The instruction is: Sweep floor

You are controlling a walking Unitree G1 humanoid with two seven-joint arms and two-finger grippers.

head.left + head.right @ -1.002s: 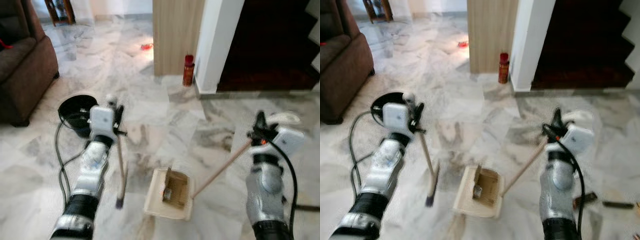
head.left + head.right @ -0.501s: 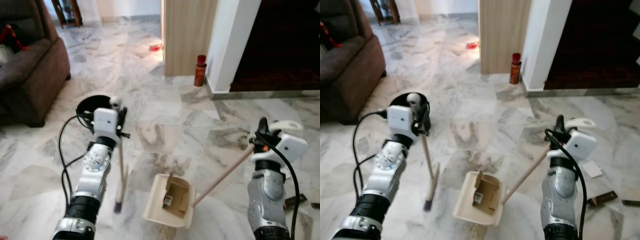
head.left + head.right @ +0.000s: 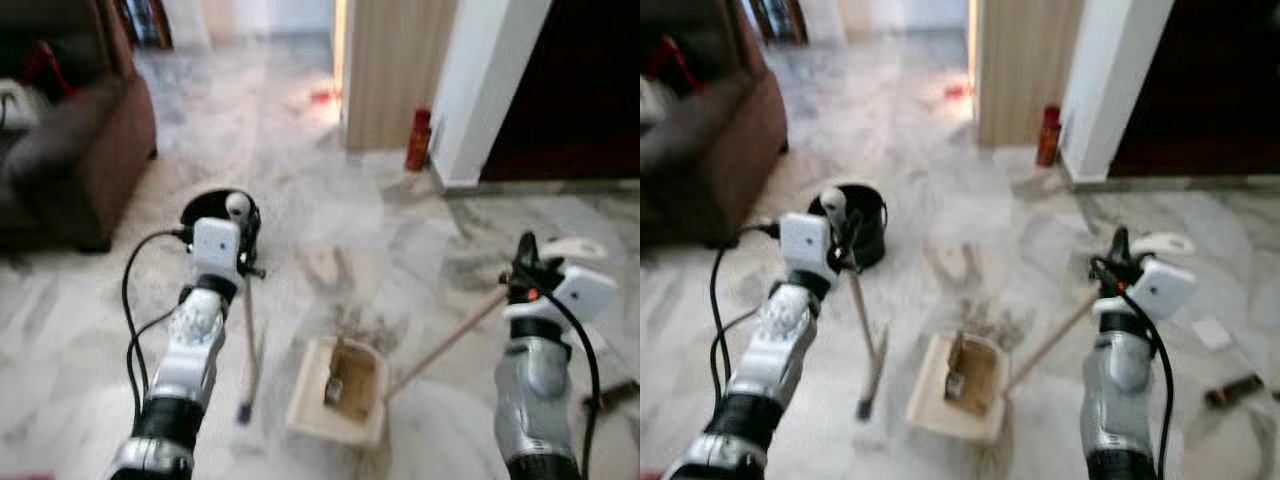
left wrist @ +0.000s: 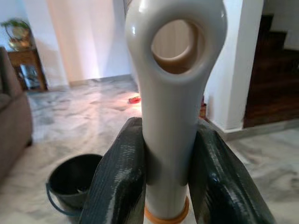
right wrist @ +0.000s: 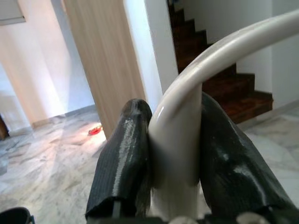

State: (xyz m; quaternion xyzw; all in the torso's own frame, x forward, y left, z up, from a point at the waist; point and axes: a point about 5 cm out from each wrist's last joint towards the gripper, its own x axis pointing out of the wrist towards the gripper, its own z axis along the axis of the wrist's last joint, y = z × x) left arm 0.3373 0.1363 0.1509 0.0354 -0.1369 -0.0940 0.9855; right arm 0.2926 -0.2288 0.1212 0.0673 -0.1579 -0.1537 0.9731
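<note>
Turning left, bucket (image 3: 862, 224) shifting right in view; left jaws (image 4: 166, 186) clamping broom (image 3: 246, 345), right jaws (image 5: 173, 161) clamping dustpan (image 3: 340, 390) handle; next, brushing debris panward.

Landmark: dustpan (image 3: 337, 390), on floor (image 3: 300, 200) centre, low in the head views. Broom (image 3: 248, 345) just left of it, head on floor. Bucket (image 3: 855, 222) behind-left of dustpan, beyond broom. Sofa (image 3: 70, 150) far left of dustpan. Wooden panel (image 3: 390, 70) and bottle (image 3: 419, 140) well behind dustpan; stairs (image 5: 219, 79) behind-right. Dustpan handle (image 3: 445, 340) slants up to the right.
</note>
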